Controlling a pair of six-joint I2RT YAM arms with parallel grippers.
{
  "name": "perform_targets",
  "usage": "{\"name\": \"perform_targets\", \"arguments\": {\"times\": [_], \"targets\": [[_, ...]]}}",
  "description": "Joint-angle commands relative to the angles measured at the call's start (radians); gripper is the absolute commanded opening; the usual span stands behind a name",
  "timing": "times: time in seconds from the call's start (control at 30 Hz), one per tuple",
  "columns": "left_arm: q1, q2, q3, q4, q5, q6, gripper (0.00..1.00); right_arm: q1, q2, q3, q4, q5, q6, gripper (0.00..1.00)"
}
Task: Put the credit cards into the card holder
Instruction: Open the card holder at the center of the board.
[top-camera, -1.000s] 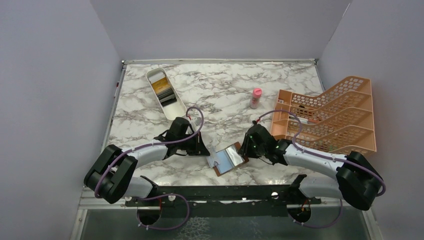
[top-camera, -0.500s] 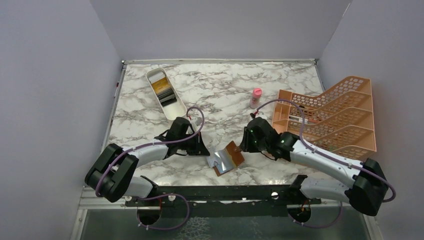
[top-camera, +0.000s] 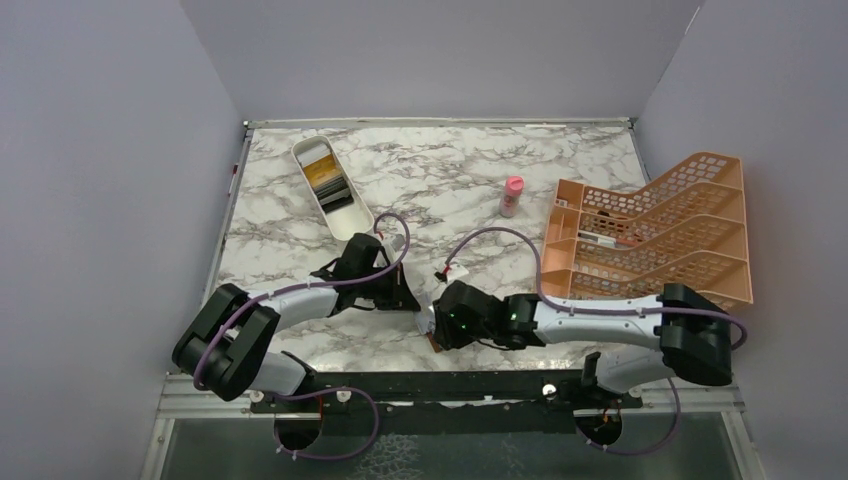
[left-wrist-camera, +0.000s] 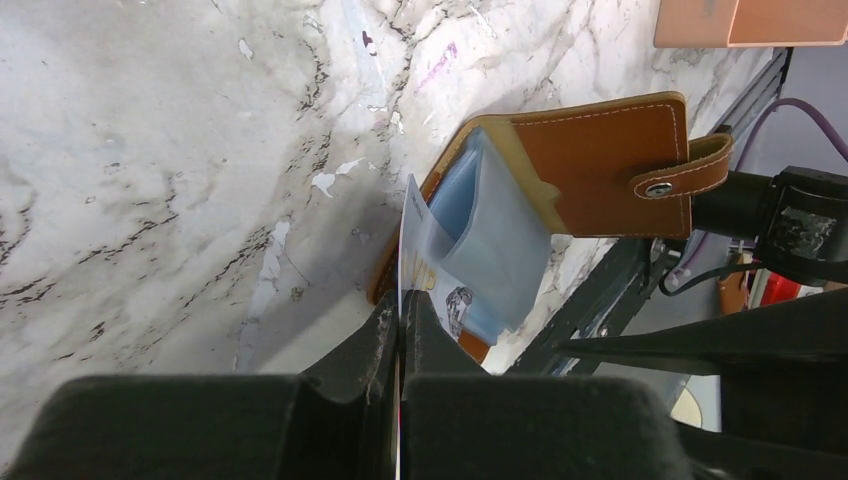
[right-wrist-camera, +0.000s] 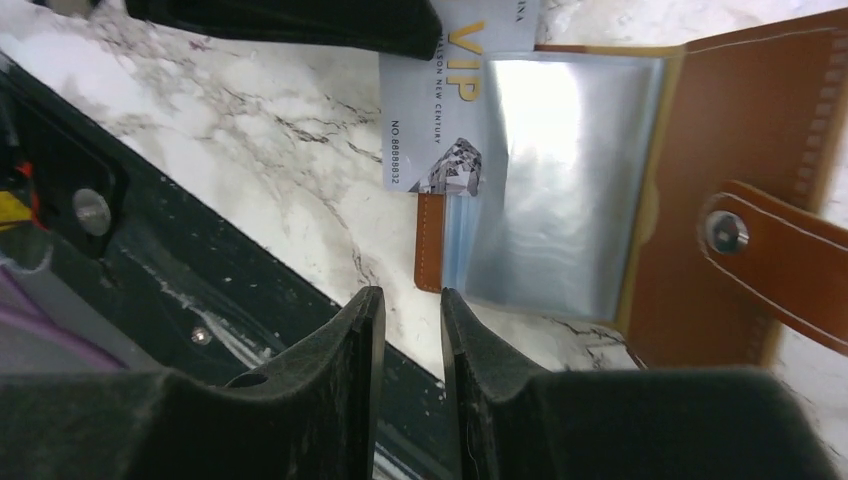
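The card holder (left-wrist-camera: 600, 160) lies open at the counter's (left-wrist-camera: 150, 150) six o'clock edge. The left pincer (left-wrist-camera: 400, 315), clamped on a credit card (right-wrist-camera: 440, 110), should feed it level into the clear sleeve (right-wrist-camera: 560, 200); the right pincer (right-wrist-camera: 405, 340), slightly apart and empty, could pin the holder.

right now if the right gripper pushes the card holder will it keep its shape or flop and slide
Probably floppy: on the card holder the clear sleeves bulge loosely. It looks thin and light, so on the marble table it would likely slide. The card in the left gripper looks flat, likely stiffer.
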Motion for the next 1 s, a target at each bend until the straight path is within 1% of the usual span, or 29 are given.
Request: {"name": "perform_targets", "arguments": {"times": [0.0, 0.13, 0.27, 0.37, 0.47, 0.63, 0.77, 0.97], "targets": [[-0.006, 0.017, 0.008, -0.019, -0.061, 0.036, 0.00, 0.039, 0.100, 0.045, 0.097, 0.077, 0.007, 0.31], [-0.006, 0.015, 0.006, -0.022, -0.066, 0.037, 0.00, 0.048, 0.174, 0.065, 0.085, 0.162, 0.000, 0.33], [-0.006, 0.013, 0.005, -0.028, -0.071, 0.040, 0.00, 0.048, 0.235, 0.083, 0.059, 0.223, -0.004, 0.36], [-0.006, 0.005, 0.009, -0.043, -0.076, 0.045, 0.00, 0.049, 0.258, 0.086, 0.035, 0.254, -0.005, 0.39], [-0.006, -0.009, 0.022, -0.082, -0.096, 0.063, 0.00, 0.050, 0.258, 0.077, 0.013, 0.281, -0.008, 0.40], [-0.007, -0.030, 0.051, -0.153, -0.145, 0.094, 0.00, 0.050, 0.251, 0.054, -0.021, 0.316, 0.003, 0.40], [-0.006, -0.031, 0.055, -0.169, -0.157, 0.101, 0.00, 0.049, 0.229, 0.030, -0.015, 0.323, 0.005, 0.40], [-0.006, -0.040, 0.056, -0.175, -0.162, 0.102, 0.00, 0.049, 0.219, 0.022, -0.014, 0.318, 0.003, 0.33]]}}
